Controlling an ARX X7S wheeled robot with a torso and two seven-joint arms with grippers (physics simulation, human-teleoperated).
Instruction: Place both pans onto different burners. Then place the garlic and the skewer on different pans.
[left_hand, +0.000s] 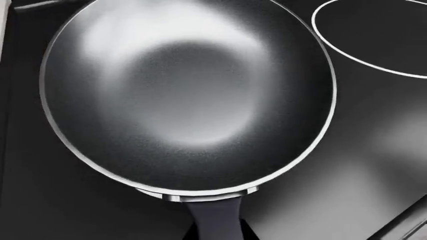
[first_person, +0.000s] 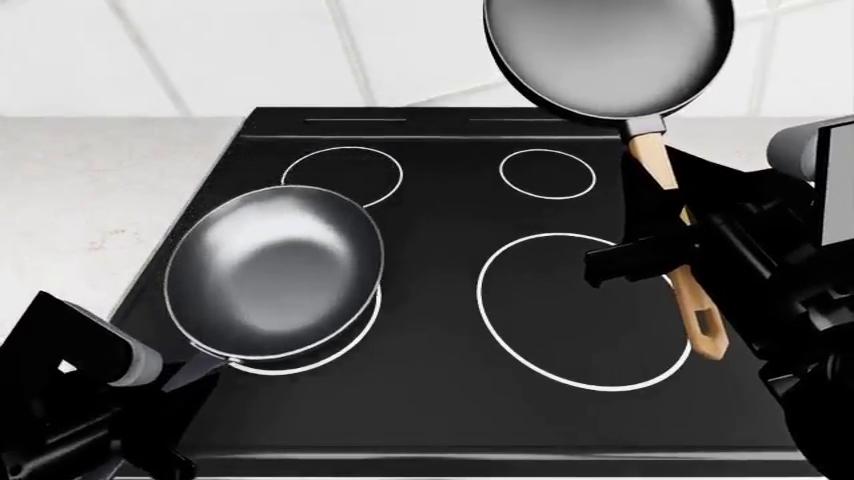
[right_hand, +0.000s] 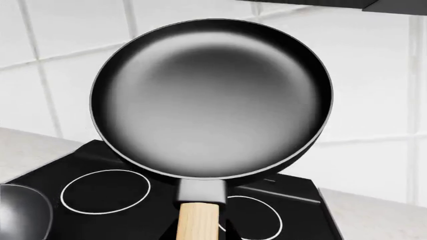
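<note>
Over the near-left burner (first_person: 310, 335) our left pincer (first_person: 180, 372) grips the deep pan (first_person: 274, 270) by its handle; our right pincer (first_person: 641, 255) clamps the wooden-handled pan (first_person: 607, 55), raised high above the stovetop (first_person: 441, 400).

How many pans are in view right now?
2. The deeper pan sits over the front-left burner, handle at the left claw. The wooden-handled pan is held aloft, over the stovetop's back right, by the right claw.

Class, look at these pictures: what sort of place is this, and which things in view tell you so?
Most likely a simulated kitchen. A black glass stovetop with white burner rings sits in a pale counter, a tiled wall stands behind it, and two pans, one deep and one wooden-handled, are over it.
</note>
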